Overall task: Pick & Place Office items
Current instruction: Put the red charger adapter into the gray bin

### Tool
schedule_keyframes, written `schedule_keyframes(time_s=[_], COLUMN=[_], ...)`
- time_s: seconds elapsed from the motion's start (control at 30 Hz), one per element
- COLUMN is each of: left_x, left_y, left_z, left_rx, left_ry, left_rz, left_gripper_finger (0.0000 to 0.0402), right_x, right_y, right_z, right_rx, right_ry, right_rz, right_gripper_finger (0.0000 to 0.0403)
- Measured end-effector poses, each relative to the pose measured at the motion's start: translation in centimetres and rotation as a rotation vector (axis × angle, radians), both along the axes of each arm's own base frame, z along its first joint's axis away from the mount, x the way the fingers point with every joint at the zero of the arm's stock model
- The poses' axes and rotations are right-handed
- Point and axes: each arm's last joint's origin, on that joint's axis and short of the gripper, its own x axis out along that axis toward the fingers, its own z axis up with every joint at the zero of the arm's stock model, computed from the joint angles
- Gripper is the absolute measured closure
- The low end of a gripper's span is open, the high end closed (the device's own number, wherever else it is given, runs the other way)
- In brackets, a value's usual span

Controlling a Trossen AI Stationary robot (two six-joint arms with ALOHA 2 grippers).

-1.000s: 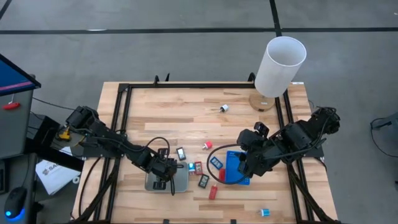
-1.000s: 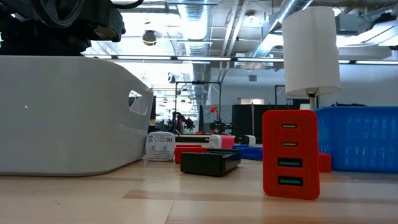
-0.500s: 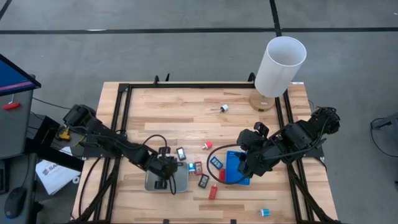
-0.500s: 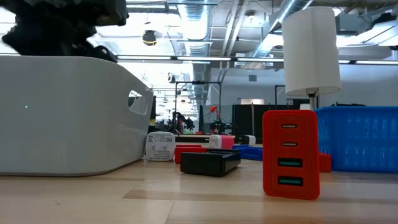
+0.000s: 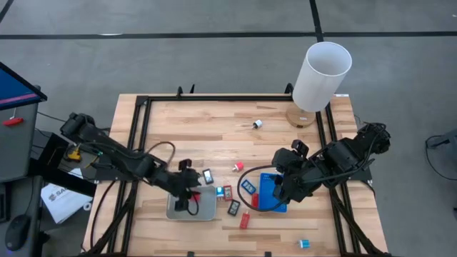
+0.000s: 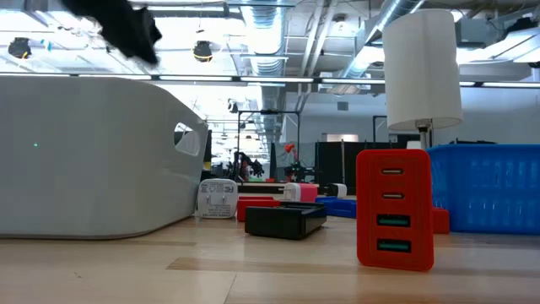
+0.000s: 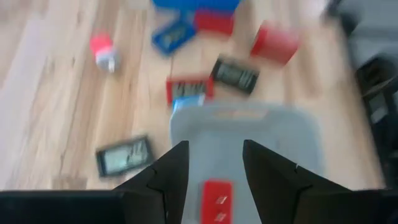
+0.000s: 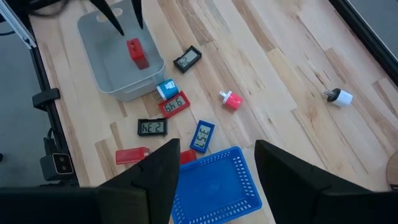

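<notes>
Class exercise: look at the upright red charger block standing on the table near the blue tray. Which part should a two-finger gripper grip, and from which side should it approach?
Grip the red charger block across its two narrow side faces, coming straight down from above. It stands upright as a tall flat slab, so its top is free, and the blue tray close beside it probably crowds a sideways approach.

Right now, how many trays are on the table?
2. The grey tray sits below the left gripper, with a red block inside. The blue tray lies below the right gripper.
</notes>
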Motion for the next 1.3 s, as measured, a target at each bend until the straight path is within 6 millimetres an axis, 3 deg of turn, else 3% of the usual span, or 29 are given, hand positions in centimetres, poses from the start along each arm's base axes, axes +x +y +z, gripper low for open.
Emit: schedule_keyframes(time_s=[0.2,0.4,0.73,0.9,1.03,1.3], left_x=[-1.3,-2.7,-4.2,-4.8,-5.3,-7.7], left_y=[1.0,2.4,0.8,-0.1,-0.7,-2.8], left_z=[4.2,7.6,9.6,9.6,9.6,8.7], left_rx=[-0.079,-0.196,-0.278,-0.161,-0.127,-0.060], left_ry=[-0.260,-0.469,-0.609,-0.627,-0.635,-0.587], left_rz=[0.091,0.169,0.061,0.019,0.046,0.080], left_gripper_finger=[0.0253,0.0253,0.0253,0.0251,0.0233,0.0190], right_x=[0.1,1.5,4.1,6.0,8.5,12.7], right_y=[2.7,5.5,3.5,2.5,2.2,2.4], right_z=[-0.4,-0.8,-1.1,-4.2,-7.8,-12.9], right_rx=[-0.137,-0.172,0.146,0.141,0.056,0.103], right_ry=[-0.069,-0.125,-0.001,0.210,0.345,0.356], right_rz=[0.130,0.355,0.725,0.969,1.158,1.317], right_gripper_finger=[0.0203,0.0203,0.0203,0.0203,0.0203,0.0203])
